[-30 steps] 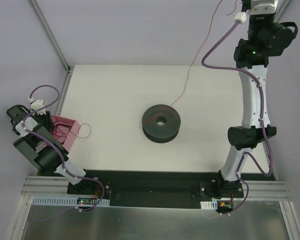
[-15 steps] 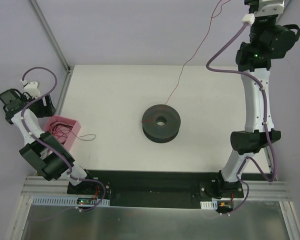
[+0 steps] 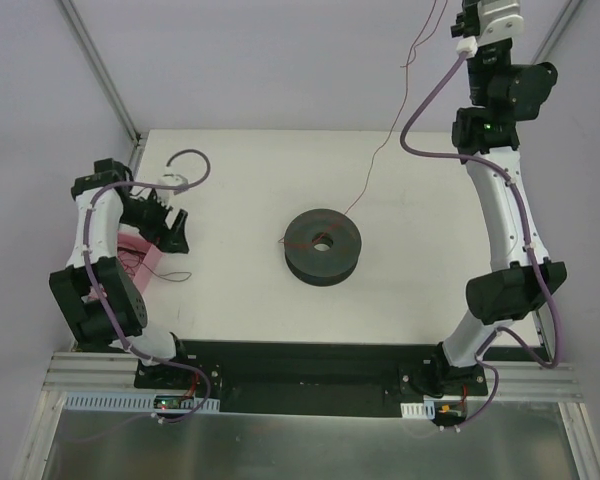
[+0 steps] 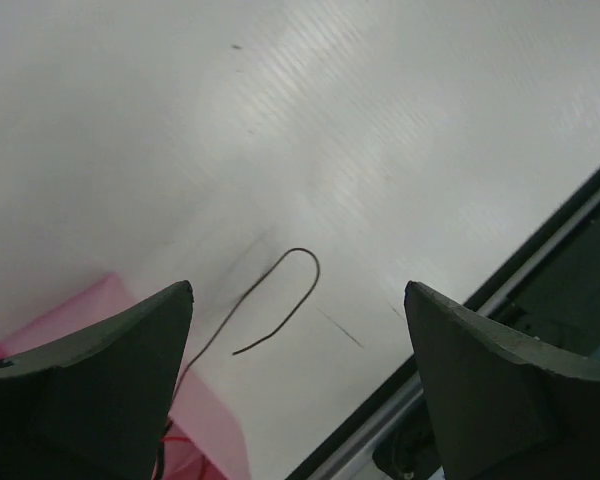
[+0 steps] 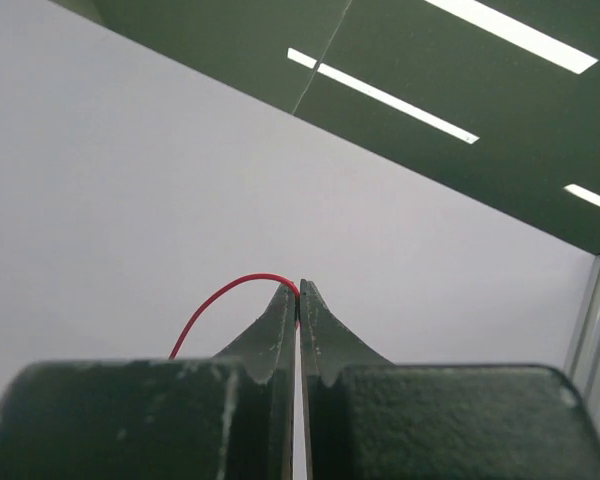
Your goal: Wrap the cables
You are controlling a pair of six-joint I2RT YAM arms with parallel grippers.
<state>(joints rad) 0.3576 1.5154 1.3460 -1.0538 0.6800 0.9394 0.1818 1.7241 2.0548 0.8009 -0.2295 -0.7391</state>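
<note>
A black spool (image 3: pixel 323 245) lies flat at the table's middle. A thin red cable (image 3: pixel 374 160) runs from the spool up to the top right, where my raised right gripper (image 5: pixel 298 290) is shut on it; the cable (image 5: pixel 225 295) curls out left of the tips. My left gripper (image 4: pixel 298 300) is open above the table's left side, over a loose end of a second thin red cable (image 4: pixel 280 305) that trails out of a pink box (image 3: pixel 138 262). In the top view the left gripper (image 3: pixel 170 228) hangs beside that box.
The pink box (image 4: pixel 70 315) holds a tangle of red wire at the table's left edge. Thick purple cables run along both arms. The table's near edge and black rail (image 4: pixel 540 250) show in the left wrist view.
My left arm has swung from outside the table's left edge inward over the pink box. My right gripper has come down and shifted left with the cable.
</note>
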